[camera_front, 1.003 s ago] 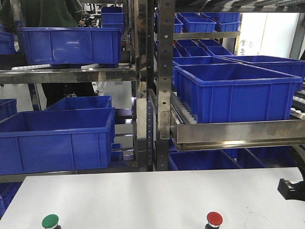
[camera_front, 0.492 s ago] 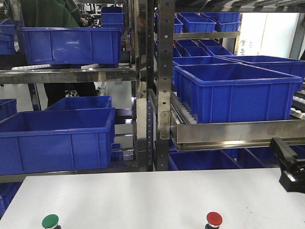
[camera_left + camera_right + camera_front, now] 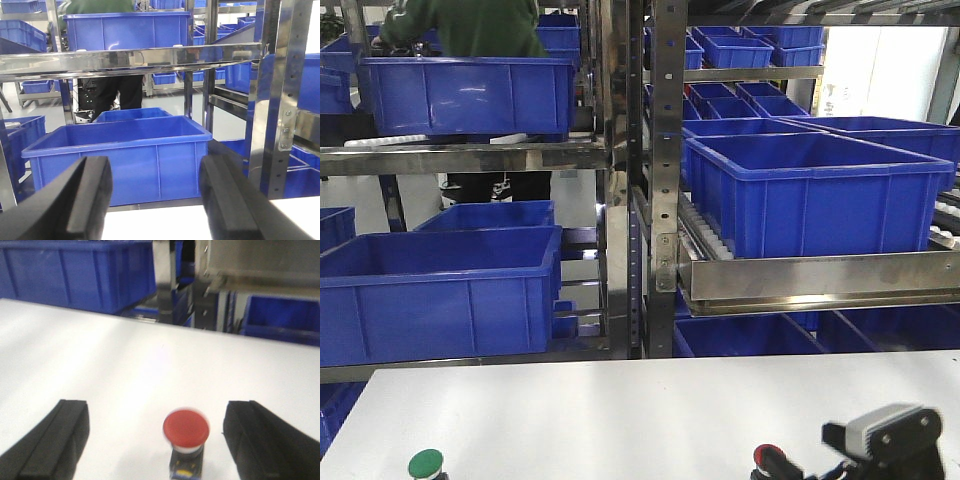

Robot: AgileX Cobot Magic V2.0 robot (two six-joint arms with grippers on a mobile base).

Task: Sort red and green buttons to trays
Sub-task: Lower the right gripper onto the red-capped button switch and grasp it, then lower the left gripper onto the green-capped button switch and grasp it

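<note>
Red button (image 3: 186,427) – upright on the white table (image 3: 125,355), off-centre between the wide-open jaws of the right end effector (image 3: 155,415)

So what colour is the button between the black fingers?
The button cap is red, seen best in the right wrist view.

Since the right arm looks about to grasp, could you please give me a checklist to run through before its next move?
1. Right claw open: ok, jaws wide apart.
2. Red button between its fingers: ok, upright, though off-centre toward one finger.
3. Fingers clear of the button: ok, neither touches it.
4. Left claw empty: ok, open, facing a blue crate.
5. Green button out of the way: ok, far off on the white table.
6. Red tray located: cannot tell, no tray shows in any view.
</note>
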